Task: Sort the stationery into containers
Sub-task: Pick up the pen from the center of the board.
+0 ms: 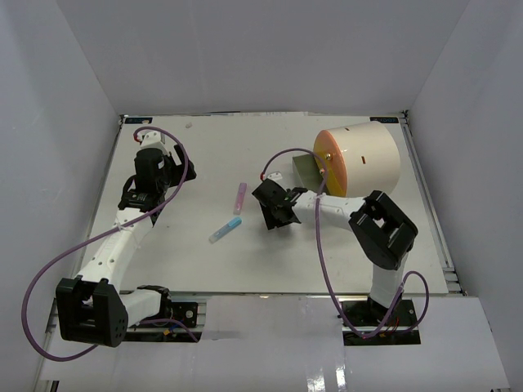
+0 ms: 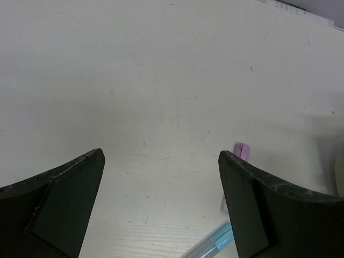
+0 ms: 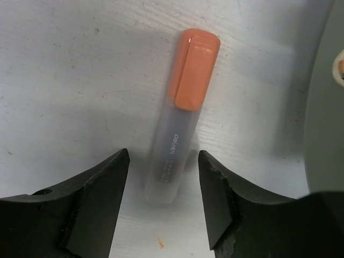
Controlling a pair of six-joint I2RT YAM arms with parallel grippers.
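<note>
Right gripper (image 3: 164,161): low over the table (image 1: 204,269), just left of the cream-white drum (image 1: 368,155). Fingers (image 3: 97,193) partly apart, holding nothing.

Orange highlighter (image 3: 180,107): lies flat on the table. The lower end of its frosted body sits in the gap between the two fingertips, and the orange cap end points away, well past the tips. It lies slightly tilted to the fingers' line. A narrow strip of table shows on the left side of the body. The right finger stands closer, with only a thin shadowed gap. Neither finger appears to touch it. From the top camera the gripper covers it.

Grey-green panel (image 3: 322,118): close to the highlighter's right, at the foot of the drum's orange face (image 1: 331,159).

Left gripper (image 2: 161,156): on the far left of the table, fingers spread fully wide, mostly bare tabletop between them.

Pink marker (image 1: 240,196) and blue pen (image 1: 225,231): lying on the open table between the two arms, near each other, touched by neither gripper.
</note>
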